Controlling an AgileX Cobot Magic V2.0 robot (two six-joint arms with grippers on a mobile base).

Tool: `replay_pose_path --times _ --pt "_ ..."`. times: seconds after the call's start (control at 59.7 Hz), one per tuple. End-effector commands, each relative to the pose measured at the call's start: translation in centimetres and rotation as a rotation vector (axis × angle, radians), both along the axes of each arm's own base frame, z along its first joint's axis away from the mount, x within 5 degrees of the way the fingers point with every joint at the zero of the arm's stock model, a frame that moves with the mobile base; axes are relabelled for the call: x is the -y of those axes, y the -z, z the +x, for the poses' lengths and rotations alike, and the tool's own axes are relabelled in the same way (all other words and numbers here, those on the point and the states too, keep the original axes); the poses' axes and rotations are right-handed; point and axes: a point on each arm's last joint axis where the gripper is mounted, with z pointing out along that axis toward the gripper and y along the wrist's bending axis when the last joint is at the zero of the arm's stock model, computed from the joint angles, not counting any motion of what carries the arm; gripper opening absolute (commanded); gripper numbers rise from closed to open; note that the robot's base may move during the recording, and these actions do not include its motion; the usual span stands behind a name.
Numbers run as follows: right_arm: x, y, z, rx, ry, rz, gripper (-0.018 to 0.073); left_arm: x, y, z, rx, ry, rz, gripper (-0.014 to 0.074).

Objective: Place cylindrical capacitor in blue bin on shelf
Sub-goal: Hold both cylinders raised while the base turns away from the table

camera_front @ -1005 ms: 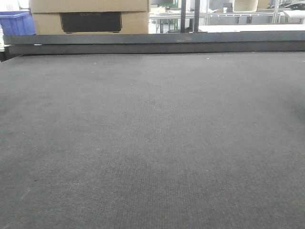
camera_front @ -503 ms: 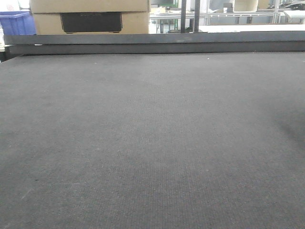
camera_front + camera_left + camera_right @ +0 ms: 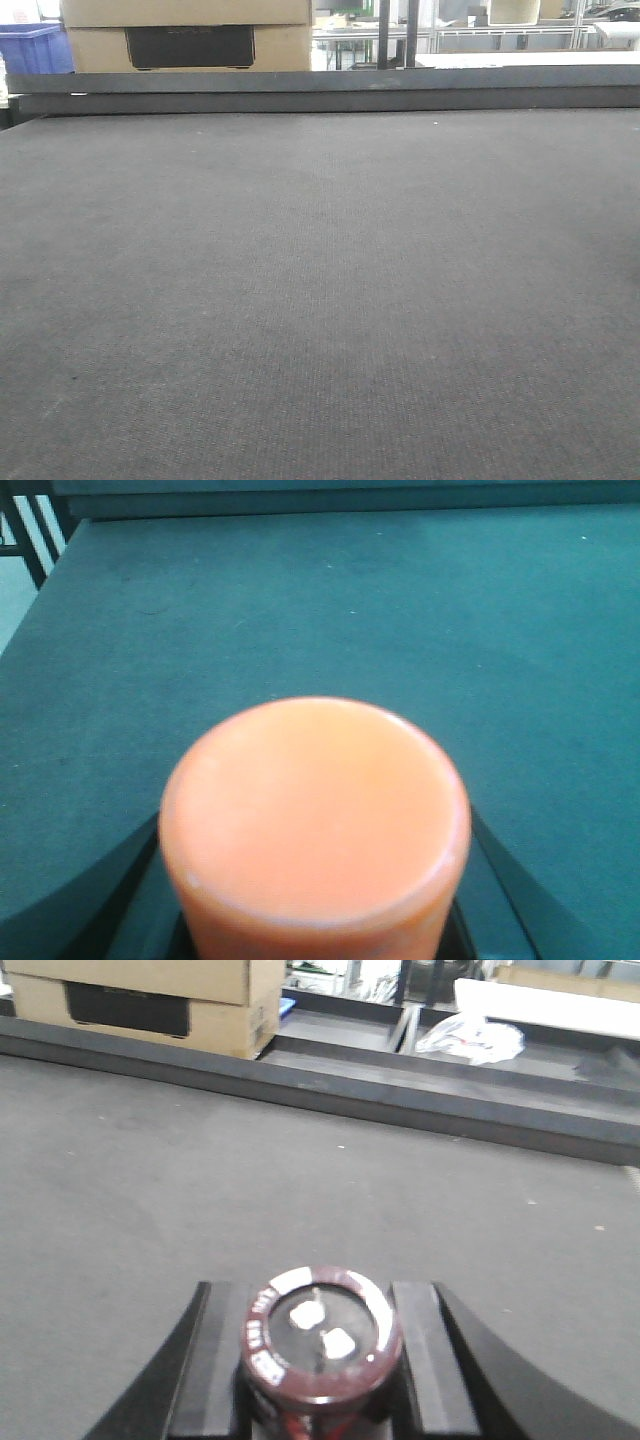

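In the right wrist view my right gripper (image 3: 320, 1298) is shut on the cylindrical capacitor (image 3: 322, 1338). It is a stubby dark brown cylinder with light markings on its rim and two silvery terminals on its end face, held between the black fingers (image 3: 222, 1360) above the dark mat (image 3: 150, 1180). In the left wrist view my left gripper (image 3: 315, 885) is shut on a fat orange cylinder (image 3: 315, 810), which hides most of the jaws. Neither gripper shows in the front view. The shelf with its shiny steel beam is out of view.
A broad dark grey mat (image 3: 320, 300) fills the front view up to a raised dark ledge (image 3: 320, 90). Behind it stand a cardboard box (image 3: 190, 35) and a blue crate (image 3: 30, 48) at far left. A white bag (image 3: 470, 1035) lies beyond the ledge.
The front view shifts very slightly from side to side; the soft shadow at the right edge of the mat has also changed.
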Motion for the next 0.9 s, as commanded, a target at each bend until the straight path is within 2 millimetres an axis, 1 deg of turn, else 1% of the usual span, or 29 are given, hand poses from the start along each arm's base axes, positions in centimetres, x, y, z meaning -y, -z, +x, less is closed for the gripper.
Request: replay_pose_path --times 0.0,0.117,0.335,0.888 --pt "0.25 0.0 -0.19 0.002 0.021 -0.013 -0.0025 0.22 -0.26 -0.12 0.021 0.019 -0.006 -0.0111" --pt "0.29 -0.02 -0.18 0.004 0.026 -0.013 -0.0025 0.26 -0.26 -0.12 0.021 0.023 -0.006 -0.0111" --pt "0.27 -0.68 -0.07 0.076 0.026 0.002 -0.0025 0.26 -0.26 -0.12 0.021 0.023 -0.006 -0.0111" --pt "0.27 -0.66 -0.07 0.074 0.026 0.001 -0.0025 0.26 -0.26 -0.12 0.021 0.023 -0.006 -0.0111"
